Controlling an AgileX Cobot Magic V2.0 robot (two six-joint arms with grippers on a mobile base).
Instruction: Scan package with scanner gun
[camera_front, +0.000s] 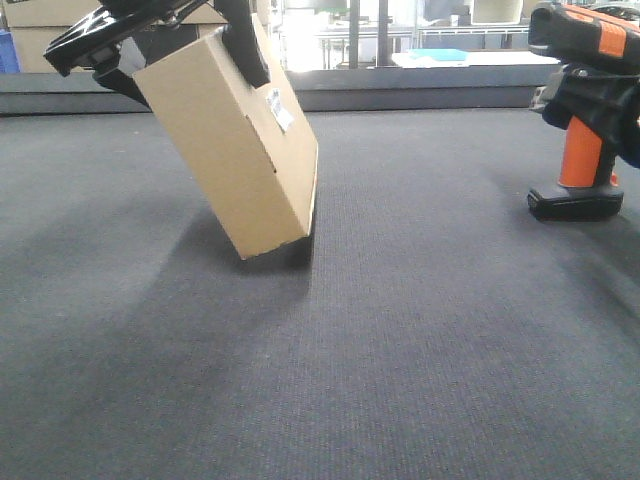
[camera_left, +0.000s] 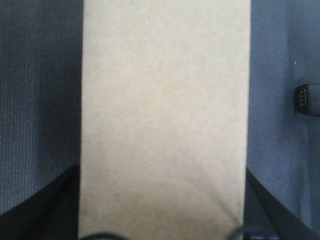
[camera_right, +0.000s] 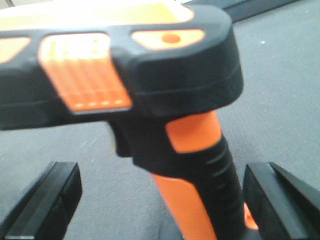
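Note:
The package (camera_front: 225, 150) is a plain brown box, tilted, with its lower corner on the grey carpet and a small white label (camera_front: 281, 110) on its right face. My left gripper (camera_front: 170, 45) holds it at the top, shut on it with a black finger on each side. In the left wrist view the package (camera_left: 165, 115) fills the middle between both fingers (camera_left: 50, 212). At the right the scanner gun (camera_front: 583, 150) stands on its black foot. My right gripper (camera_right: 162, 200) is open around the orange handle (camera_right: 195, 170), which sits close to the right finger (camera_right: 282, 200), leaving a gap on the left.
A low ledge (camera_front: 420, 85) runs along the back of the carpet. Cardboard boxes (camera_front: 40, 25) stand at the back left and a table with a blue item (camera_front: 440, 55) at the back right. A small black object (camera_left: 307, 99) shows at the left wrist view's right edge.

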